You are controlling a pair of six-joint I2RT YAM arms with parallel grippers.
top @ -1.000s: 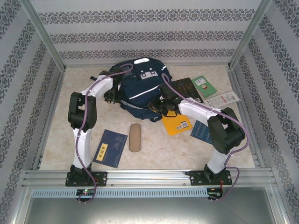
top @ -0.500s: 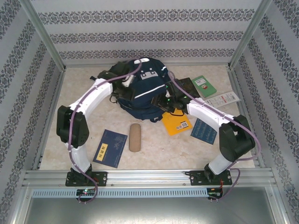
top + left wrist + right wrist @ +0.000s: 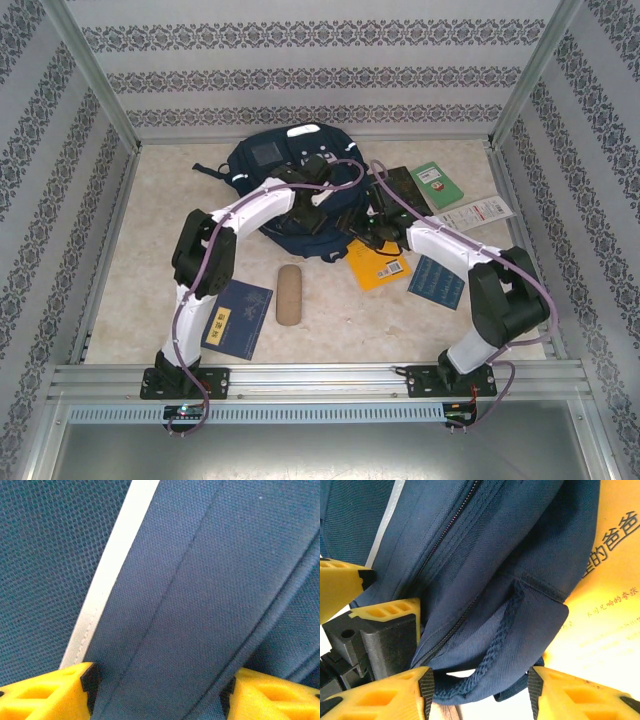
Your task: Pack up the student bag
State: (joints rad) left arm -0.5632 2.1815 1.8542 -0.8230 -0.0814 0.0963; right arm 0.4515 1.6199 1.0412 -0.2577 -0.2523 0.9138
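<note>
Both tools have just spread apart to take hold, the left tool [image 3: 157, 682] swung in over the student bag [image 3: 258, 170] and the right tool [image 3: 477, 686] at its lower-right corner by the yellow book [image 3: 380, 270], with the bag resting upper-centre on the counter [image 3: 150, 250], seemingly repositioned but still unpacked.

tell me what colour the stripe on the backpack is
White, a thin stripe against the navy backpack; it shows best in the left wrist view.

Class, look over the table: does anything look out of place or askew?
The yellow book lies skewed, its far corner apparently tucked beneath the near edge of the student bag, so the bag seems to rest on it rather than hold it.
</note>
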